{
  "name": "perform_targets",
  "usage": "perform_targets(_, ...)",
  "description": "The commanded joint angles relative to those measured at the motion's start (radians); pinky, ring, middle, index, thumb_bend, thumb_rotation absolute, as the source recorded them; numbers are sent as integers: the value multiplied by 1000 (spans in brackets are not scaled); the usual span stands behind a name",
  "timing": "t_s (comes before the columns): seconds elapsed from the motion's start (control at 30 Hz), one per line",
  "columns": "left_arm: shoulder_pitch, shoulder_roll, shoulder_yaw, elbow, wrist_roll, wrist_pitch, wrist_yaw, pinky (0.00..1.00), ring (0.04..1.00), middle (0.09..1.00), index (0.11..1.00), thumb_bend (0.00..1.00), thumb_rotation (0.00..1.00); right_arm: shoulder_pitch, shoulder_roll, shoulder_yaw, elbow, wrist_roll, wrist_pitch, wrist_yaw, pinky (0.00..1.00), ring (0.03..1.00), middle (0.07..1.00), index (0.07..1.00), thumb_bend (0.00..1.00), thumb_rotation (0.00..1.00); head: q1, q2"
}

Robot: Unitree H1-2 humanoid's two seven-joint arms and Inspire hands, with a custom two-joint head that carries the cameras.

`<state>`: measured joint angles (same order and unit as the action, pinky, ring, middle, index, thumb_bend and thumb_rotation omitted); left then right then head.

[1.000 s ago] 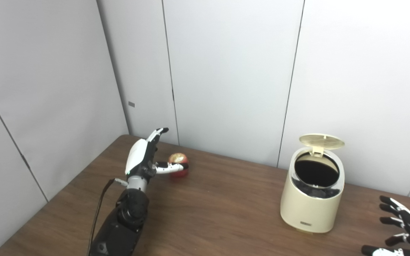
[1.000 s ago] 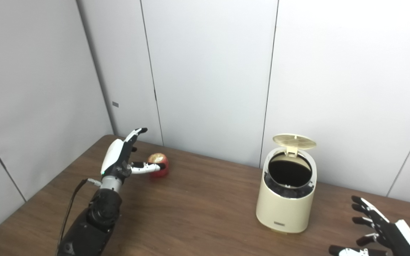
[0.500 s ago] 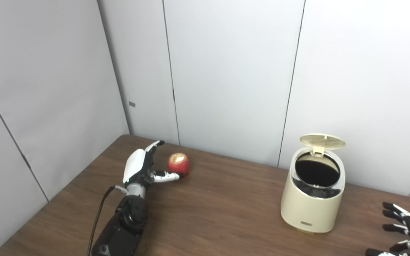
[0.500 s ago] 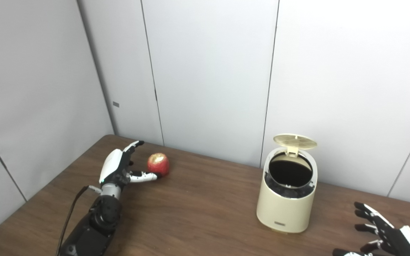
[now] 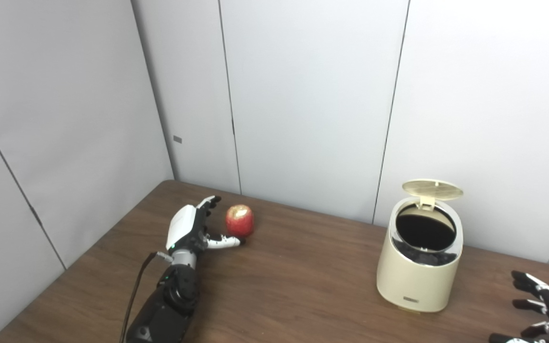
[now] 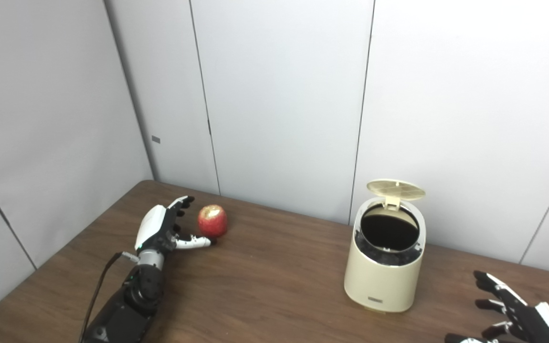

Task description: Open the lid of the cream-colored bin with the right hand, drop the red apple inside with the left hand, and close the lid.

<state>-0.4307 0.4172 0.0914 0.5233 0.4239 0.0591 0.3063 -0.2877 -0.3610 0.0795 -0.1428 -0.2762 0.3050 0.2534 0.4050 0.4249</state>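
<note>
The left hand (image 5: 189,228) is low over the brown surface (image 5: 293,286), fingers spread and holding nothing. The red apple (image 5: 239,220) sits upright on the surface just beyond its thumb, between thumb and fingers, stem end up; whether they touch cannot be told. Well off to that hand's right stands the cream-colored bin (image 5: 419,257), upright, its mouth facing up. Its lid (image 5: 432,188) is tipped back on the rear hinge. The right hand (image 6: 517,314), near the bin's right, is spread and empty.

Apple (image 5: 239,221) on table (image 5: 284,281) far left, left hand (image 5: 189,228) just beside it. Bin (image 5: 417,259) well right, lid (image 5: 432,187) up at its back.
</note>
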Motion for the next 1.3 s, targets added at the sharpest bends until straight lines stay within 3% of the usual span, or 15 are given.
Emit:
perform_targets(0.0,-53,21,-13,4,4,-42,22,622,777,810,857,961,186,-23,-21,-9,-41,-1,-9,-4,525,807,912,896,775,314,-1,1)
perform_targets(0.3,-70,11,-37,32,-6,-53,27,732,805,798,860,955,192,-21,-27,-14,-22,8,-39,-5,574,818,914,902,777,352,-9,4)
perform_targets(0.63,-79,0,-47,75,-18,-88,55,726,817,809,847,960,155,-11,-37,-21,-35,16,-39,-1,562,831,922,907,741,316,-15,10)
perform_targets(0.8,-86,1,-51,108,-28,-102,67,780,830,817,848,958,160,-6,-42,-19,-46,11,-24,-2,580,833,918,906,737,321,-18,14)
perform_targets(1.0,-92,-10,-28,141,-81,-143,69,681,792,804,833,935,101,2,-42,-23,-59,15,-12,0,582,838,922,906,731,305,-23,18)
perform_targets(1.1,-101,-17,-26,171,-79,-178,113,597,688,688,757,920,48,6,-39,-27,-73,17,7,1,592,840,919,903,733,298,-27,19)
perform_targets(1.17,-109,-22,-21,194,-88,-202,135,486,570,586,677,883,10,8,-40,-31,-75,23,14,4,594,842,922,902,734,294,-29,19)
perform_targets(1.2,-112,-24,-19,200,-92,-208,140,441,525,537,639,722,5,9,-40,-32,-75,25,15,4,600,844,921,902,737,297,-29,19)
perform_targets(1.27,-128,-32,-11,245,-97,-254,186,393,465,474,574,572,0,11,-46,-31,-78,23,11,8,603,847,922,906,733,301,-35,19)
